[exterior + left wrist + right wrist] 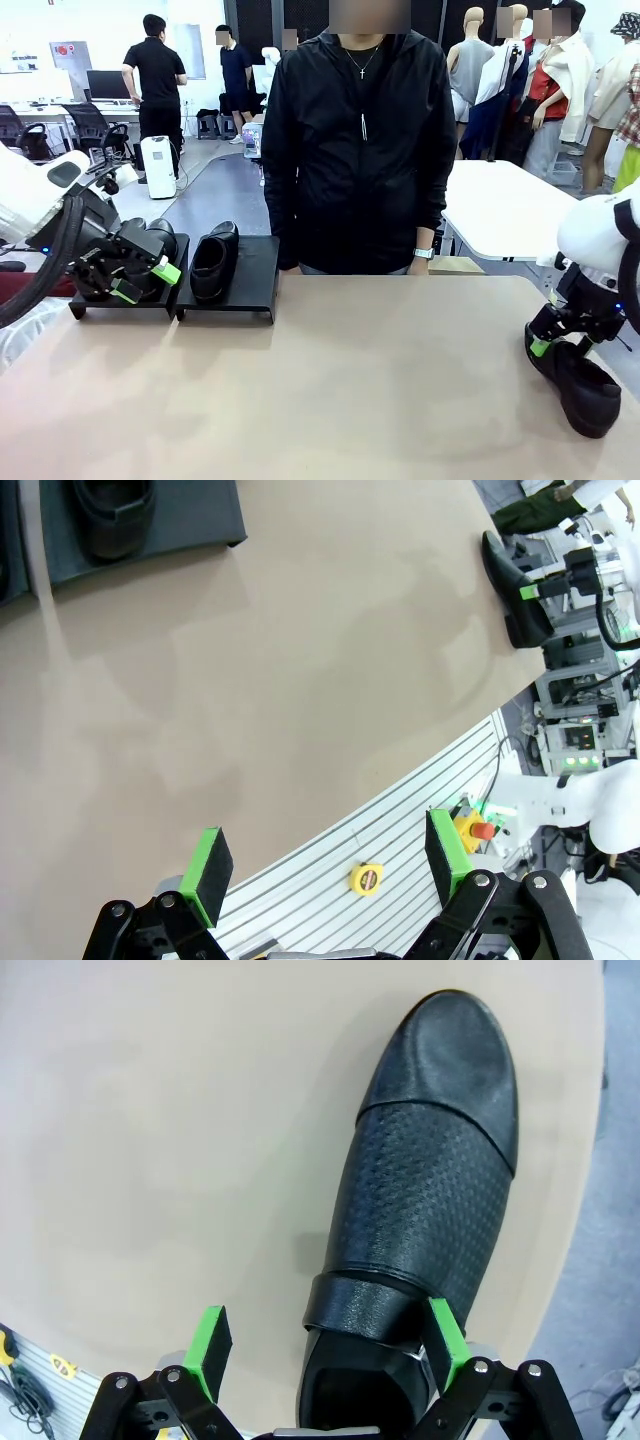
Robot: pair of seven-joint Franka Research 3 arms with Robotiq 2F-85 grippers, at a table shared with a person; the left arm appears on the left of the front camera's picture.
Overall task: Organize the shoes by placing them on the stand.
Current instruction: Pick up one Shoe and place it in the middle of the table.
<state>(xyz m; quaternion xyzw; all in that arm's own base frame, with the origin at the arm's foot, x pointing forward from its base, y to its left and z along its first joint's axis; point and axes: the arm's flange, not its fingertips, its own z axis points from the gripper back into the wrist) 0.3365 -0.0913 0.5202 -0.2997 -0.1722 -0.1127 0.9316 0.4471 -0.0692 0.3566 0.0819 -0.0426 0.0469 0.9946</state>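
**Shoe placement: status**

The left hand (140,277) was spread, empty, at the matte-black sloped stand (255,275) near the tan surface's (350,380) far left edge. The right hand (325,1345) was spread above a glossy black leather shoe (430,1170) at the right edge. Another shoe (213,262) lay on the stand.

Front camera faces person (355,140); wrist cameras look down; table (350,380) shared.
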